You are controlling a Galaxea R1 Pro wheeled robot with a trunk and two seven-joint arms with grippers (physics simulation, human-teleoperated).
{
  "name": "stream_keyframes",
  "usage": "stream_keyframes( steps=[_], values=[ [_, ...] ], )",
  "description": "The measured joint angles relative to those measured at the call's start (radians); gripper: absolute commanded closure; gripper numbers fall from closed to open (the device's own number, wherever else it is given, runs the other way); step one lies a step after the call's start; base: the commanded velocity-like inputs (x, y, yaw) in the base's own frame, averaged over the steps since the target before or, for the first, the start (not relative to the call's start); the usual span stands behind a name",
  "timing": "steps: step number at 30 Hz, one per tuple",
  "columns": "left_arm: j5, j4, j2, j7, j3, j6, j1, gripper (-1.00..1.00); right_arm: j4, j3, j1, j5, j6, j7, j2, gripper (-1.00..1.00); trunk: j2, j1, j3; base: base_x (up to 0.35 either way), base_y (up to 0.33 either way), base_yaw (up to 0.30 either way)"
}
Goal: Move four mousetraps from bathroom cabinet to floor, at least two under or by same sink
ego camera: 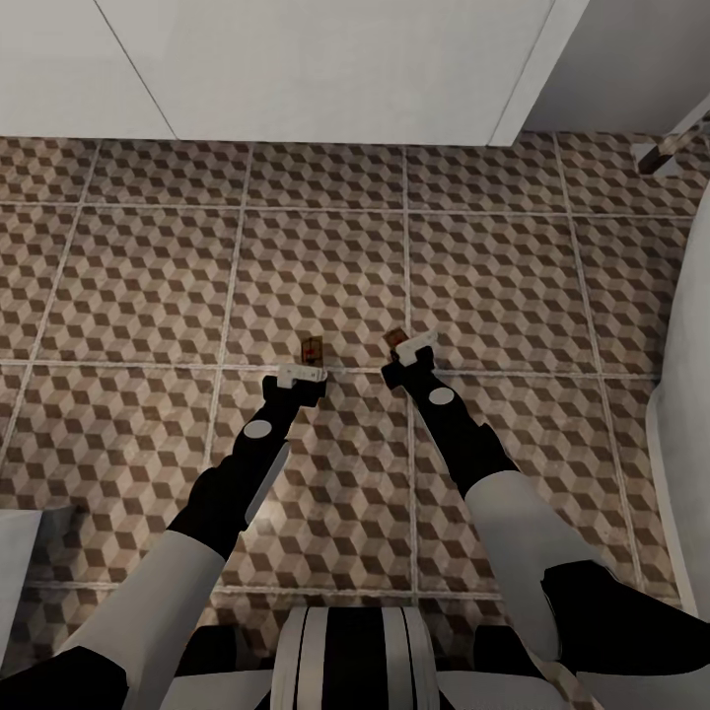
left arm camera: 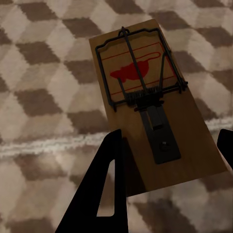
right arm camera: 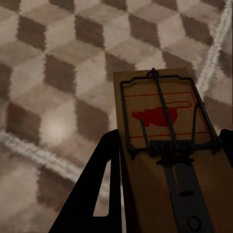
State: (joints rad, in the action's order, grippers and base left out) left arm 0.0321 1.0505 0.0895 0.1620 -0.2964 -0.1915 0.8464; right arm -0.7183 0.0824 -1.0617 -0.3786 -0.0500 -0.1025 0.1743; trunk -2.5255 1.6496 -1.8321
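The left end effector (ego camera: 304, 372) hangs low over the bathroom floor (ego camera: 148, 286), and in the left wrist view its two dark fingers (left arm camera: 104, 189) flank the near end of a mousetrap (left arm camera: 150, 104); the finger on one side lies against the trap's edge, the other shows only at the frame's border, but the trap is held between them; that trap is tilted and raised above the cube-patterned tile, just past a pale grout line, its red mouse print and wire bar facing up. The right end effector (ego camera: 409, 353) is closed on a second mousetrap (right arm camera: 170, 145); the trap runs between its fingers (right arm camera: 104, 187), tilted, its far end raised above the tiles. In the head view the two traps, left one (ego camera: 314, 348) and right one (ego camera: 396, 338), sit near each other beside a grout line. Beyond them stands a white panelled wall (ego camera: 325, 69); a white curved fixture (ego camera: 690, 394) borders the floor on the robot's right.
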Motion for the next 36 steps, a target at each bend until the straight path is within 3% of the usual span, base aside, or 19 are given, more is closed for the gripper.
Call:
stream_keyframes(
  steps=[14,19,23,27,30,36],
  values=[
    [-0.006,0.054,-0.014,0.009,-0.003,-0.003,-0.014,1.0,-0.03,0.007,0.0,-0.006,0.067,0.023,0.0,1.0,0.0,0.0,0.0,0.0,0.0,0.0],
    [-0.008,0.112,-0.017,0.094,-0.003,-0.003,-0.022,1.0,-0.065,0.006,0.0,-0.007,0.064,0.042,0.0,1.0,0.0,0.0,0.0,0.0,0.0,0.0],
    [-0.009,0.158,-0.024,0.124,-0.003,-0.001,-0.036,1.0,-0.071,0.006,0.0,-0.007,0.061,0.045,0.0,1.0,0.0,0.0,0.0,0.0,0.0,0.0],
    [-0.005,0.189,-0.036,0.128,0.003,-0.013,-0.043,1.0,-0.076,0.002,-0.001,-0.005,0.001,0.045,0.0,1.0,0.0,0.0,0.0,0.0,0.0,0.0],
    [-0.003,0.181,-0.033,0.128,0.008,-0.061,-0.043,1.0,-0.119,0.0,-0.005,-0.005,-0.115,0.045,0.0,1.0,0.0,0.0,0.0,0.0,0.0,0.0],
    [-0.004,0.167,-0.012,0.125,0.013,-0.289,0.0,1.0,-0.182,0.001,-0.056,-0.002,-0.273,0.045,0.0,1.0,0.0,0.0,0.0,0.0,0.0,0.0]
  ],
)
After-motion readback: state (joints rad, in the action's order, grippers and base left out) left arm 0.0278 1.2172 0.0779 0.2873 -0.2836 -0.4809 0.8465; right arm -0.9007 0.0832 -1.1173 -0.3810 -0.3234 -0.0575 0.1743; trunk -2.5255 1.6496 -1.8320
